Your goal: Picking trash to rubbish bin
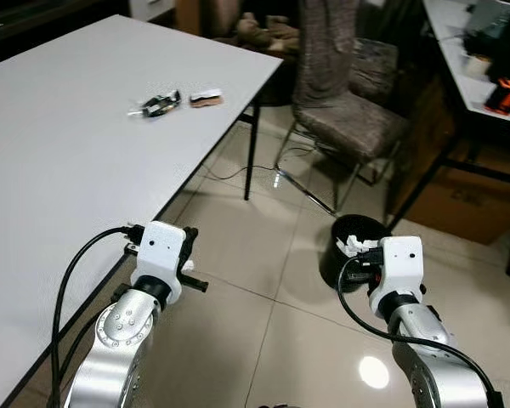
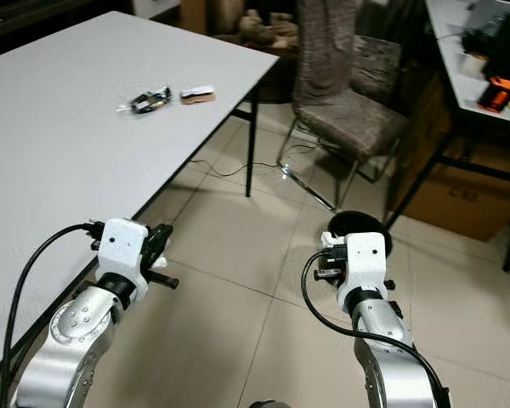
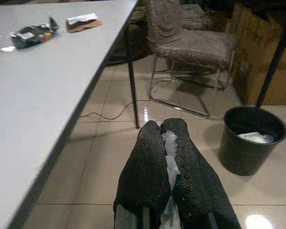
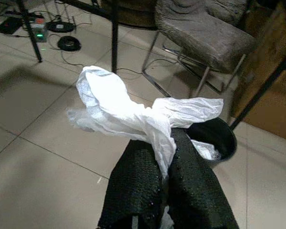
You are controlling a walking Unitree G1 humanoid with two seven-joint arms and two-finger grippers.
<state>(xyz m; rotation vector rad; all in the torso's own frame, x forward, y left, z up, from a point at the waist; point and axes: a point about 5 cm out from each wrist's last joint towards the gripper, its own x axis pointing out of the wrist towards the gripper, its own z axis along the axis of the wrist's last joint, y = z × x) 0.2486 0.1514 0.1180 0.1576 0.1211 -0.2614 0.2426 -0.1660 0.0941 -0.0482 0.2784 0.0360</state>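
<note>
Hiding part of the bin (image 4: 214, 136), tissue (image 4: 133, 112) fills right gripper (image 4: 168, 143).

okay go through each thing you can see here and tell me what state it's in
Left gripper: shut on a thin white scrap.
Right gripper: shut on crumpled white tissue.
Rubbish bin: upright, open, white trash inside.
Dark wrapper: lying on the table.
Brown-and-white wrapper: lying beside it.
Chair: upright, unoccupied.

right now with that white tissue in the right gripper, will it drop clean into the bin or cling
The crumpled white tissue droops over the right gripper, so it is probably floppy and light. It may drift or snag on the textured fingers instead of falling straight into the black bin.
</note>
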